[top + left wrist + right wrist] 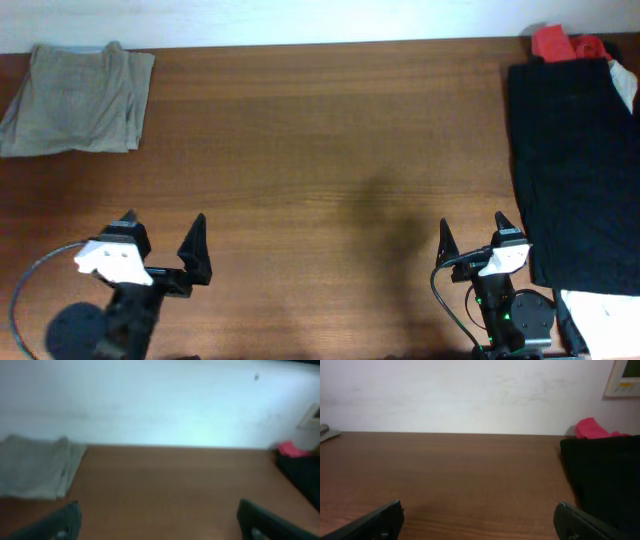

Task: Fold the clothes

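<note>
Folded khaki-beige cotton shorts (75, 98) lie well ahead and left of the jaws of the left gripper (164, 220). A flat black fabric garment (570, 170) lies just right of the jaws of the right gripper (471, 222) (a crumpled red garment (560, 43) behind it).

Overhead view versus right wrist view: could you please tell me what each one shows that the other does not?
Only the overhead shows the left gripper, open, and the folded khaki shorts laid out whole. Only the right wrist shows a framed panel up on the wall. Both show the brown table, the black garment, the red garment and the open right gripper.
</note>
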Controlling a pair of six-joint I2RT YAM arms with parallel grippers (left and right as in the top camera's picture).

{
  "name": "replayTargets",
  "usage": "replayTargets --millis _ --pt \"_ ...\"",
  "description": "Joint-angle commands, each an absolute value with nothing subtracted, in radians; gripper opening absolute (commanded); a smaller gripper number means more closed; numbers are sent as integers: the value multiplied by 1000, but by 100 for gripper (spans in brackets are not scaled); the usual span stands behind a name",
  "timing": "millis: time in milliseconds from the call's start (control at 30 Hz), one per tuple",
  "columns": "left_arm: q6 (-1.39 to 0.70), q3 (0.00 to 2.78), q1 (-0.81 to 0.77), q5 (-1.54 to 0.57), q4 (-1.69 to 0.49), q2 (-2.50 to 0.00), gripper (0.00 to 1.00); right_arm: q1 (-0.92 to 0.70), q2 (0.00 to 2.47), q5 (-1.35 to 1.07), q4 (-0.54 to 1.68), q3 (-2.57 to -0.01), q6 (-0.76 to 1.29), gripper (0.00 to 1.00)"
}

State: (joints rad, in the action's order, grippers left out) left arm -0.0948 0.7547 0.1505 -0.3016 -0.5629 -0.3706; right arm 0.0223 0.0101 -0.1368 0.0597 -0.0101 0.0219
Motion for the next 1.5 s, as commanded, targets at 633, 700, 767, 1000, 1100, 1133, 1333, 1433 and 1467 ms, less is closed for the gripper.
replayTargets --millis 633,700,767,1000,1100,1133,1333,1433,1467 --pt "-129 9 48 19 -83 -5 99 14 3 -146 65 -6 19 99" --pt "-129 9 48 19 -83 -5 99 14 3 -146 65 -6 19 99" --pt "-129 9 48 19 -83 -5 99 14 3 -146 65 -6 18 99" --pt "-129 9 48 19 -83 -5 99 14 3 -146 65 -6 19 99" --pt "-129 9 48 19 -83 -5 99 14 3 -146 65 -6 19 99" --pt "-129 9 48 19 -83 -5 99 14 3 -146 65 -6 19 99" --pt "-129 9 48 19 -83 -5 99 14 3 -146 65 -6 19 99" --pt "-129 9 48 19 -83 -5 99 14 3 -146 65 -6 19 99" --pt "-129 9 48 19 -83 -5 99 14 3 -146 65 -6 19 99"
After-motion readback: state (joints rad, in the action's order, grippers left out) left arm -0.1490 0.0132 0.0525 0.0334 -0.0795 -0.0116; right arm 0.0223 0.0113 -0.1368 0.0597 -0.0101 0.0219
